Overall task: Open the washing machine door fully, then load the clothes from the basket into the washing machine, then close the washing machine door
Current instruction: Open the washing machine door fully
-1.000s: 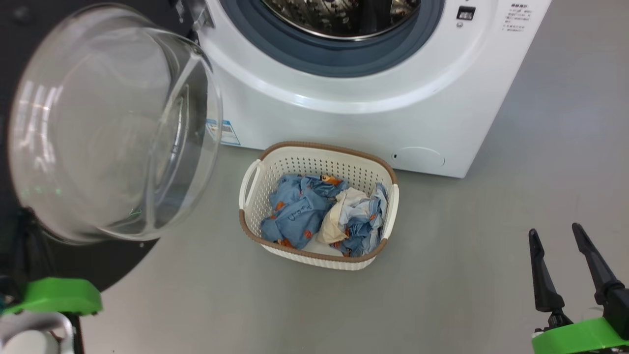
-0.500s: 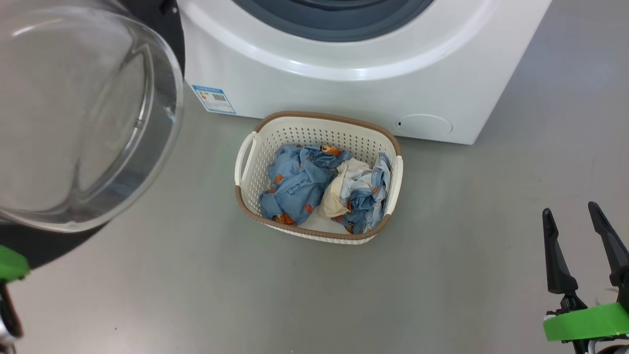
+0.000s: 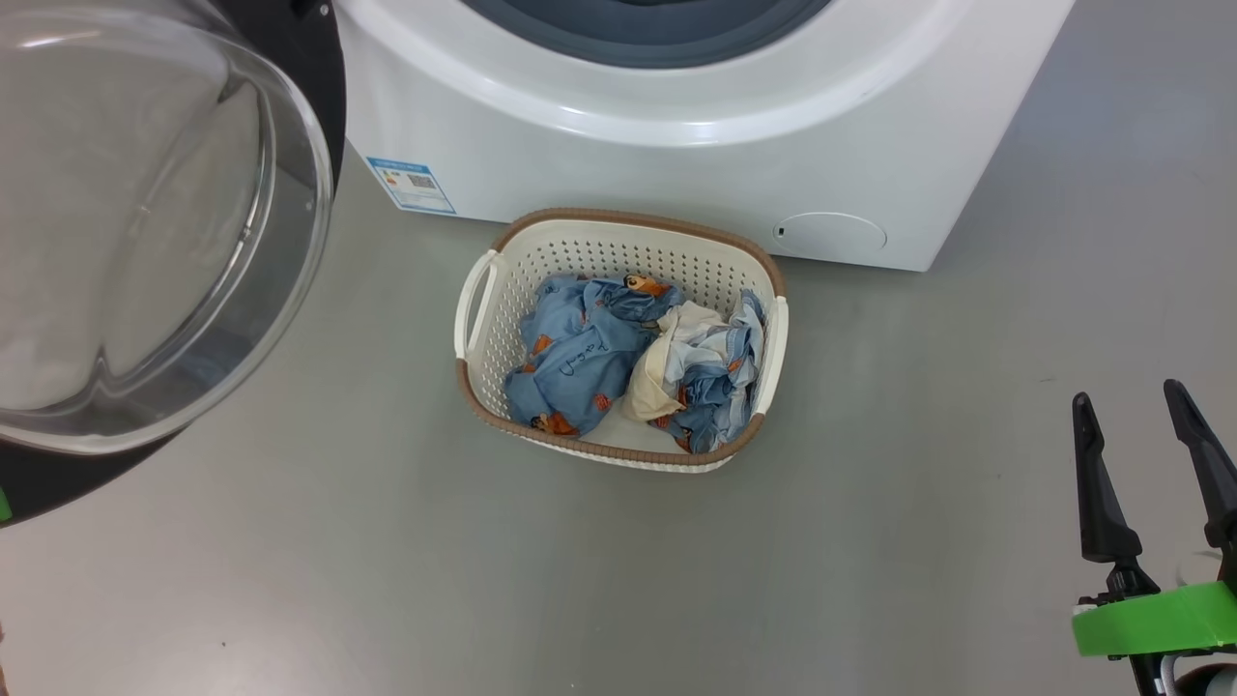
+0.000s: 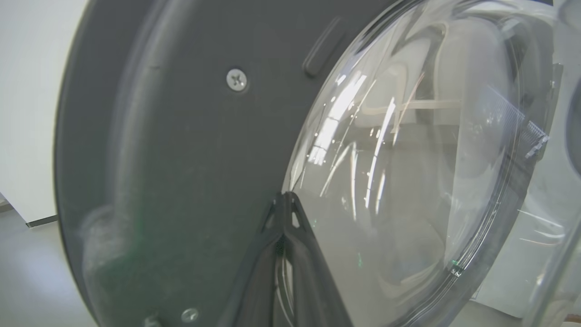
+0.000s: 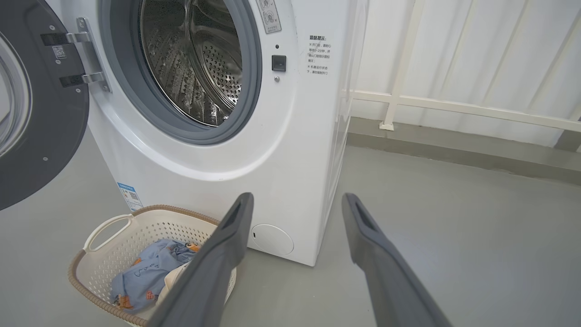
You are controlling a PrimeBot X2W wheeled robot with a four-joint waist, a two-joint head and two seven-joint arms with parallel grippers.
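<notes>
**Door-open stage, as I see it from the remote station.** The washing machine door (image 3: 145, 222) hangs swung out on its hinge (image 5: 86, 54) to the left of the washing machine (image 3: 676, 174). Its inner face and bulging glass bowl are turned towards the head camera. I judge it wide open, which leaves the steel drum (image 5: 199, 68) and grey gasket (image 5: 252, 81) unobstructed for loading.

The left gripper (image 4: 283, 202), jaws pressed together, points at the door's inner side where the dark frame meets the glass. Closed jaws make a blunt pusher, fit for nudging the door outward, though I cannot tell whether the tip touches.

The basket (image 3: 618, 261) sits on the floor (image 3: 870, 561) just in front of the machine, below the drum mouth, so each lift should be short. The right gripper (image 3: 1127, 391) hovers above the floor, well apart from the basket, jaws spread and empty. I read this as readiness for the first pick.

The clothes (image 3: 580, 353) lie in the basket in a crumpled heap of light blue fabric with small orange figures. One cream-white piece is tucked between the blue folds towards the right. The heap looks loose and soft, so I expect a pinch on one raised fold to drag its neighbours along. The visible part of the drum holds no garment.
</notes>
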